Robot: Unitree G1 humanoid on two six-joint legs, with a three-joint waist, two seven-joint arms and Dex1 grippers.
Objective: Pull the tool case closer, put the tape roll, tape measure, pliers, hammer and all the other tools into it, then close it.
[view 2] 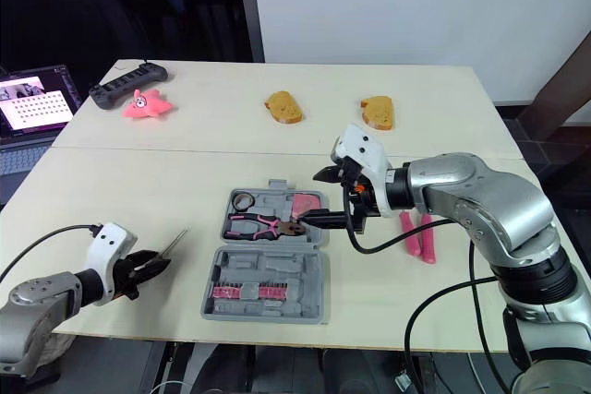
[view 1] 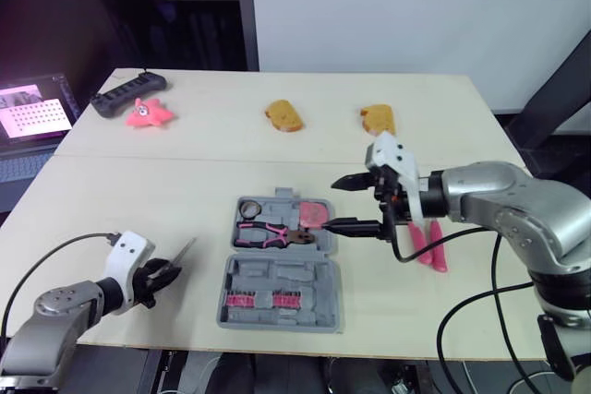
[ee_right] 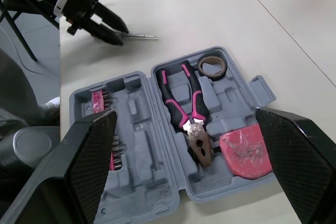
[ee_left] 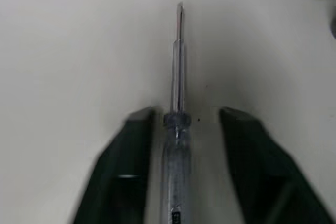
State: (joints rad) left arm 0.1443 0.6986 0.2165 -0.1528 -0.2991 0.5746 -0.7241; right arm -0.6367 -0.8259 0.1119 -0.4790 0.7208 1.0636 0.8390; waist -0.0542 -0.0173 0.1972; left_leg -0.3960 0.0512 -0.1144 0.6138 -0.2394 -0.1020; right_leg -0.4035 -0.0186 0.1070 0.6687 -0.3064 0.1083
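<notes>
Case [view 1: 282, 274] lying open just under right gripper [view 1: 330, 204]. Inside: pliers [view 1: 268, 233], tape roll [view 1: 249, 206], tape measure [view 1: 316, 214]; bits [view 1: 259, 301] sitting in other half. Right gripper hovering, fingers spread wide, carrying nothing. Left gripper [view 1: 166, 276], fingers apart, straddling screwdriver [ee_left: 177, 77]. Pink tools [view 1: 428, 244] lying beside right wrist, outside case. Judging about half done; loose tools and closing remaining.

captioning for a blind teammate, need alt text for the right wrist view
An open grey case holds pink-handled pliers, a tape roll and a pink tape measure, framed by the right pincer, open wide. Beyond it, the left pincer straddles a screwdriver on the table.
</notes>
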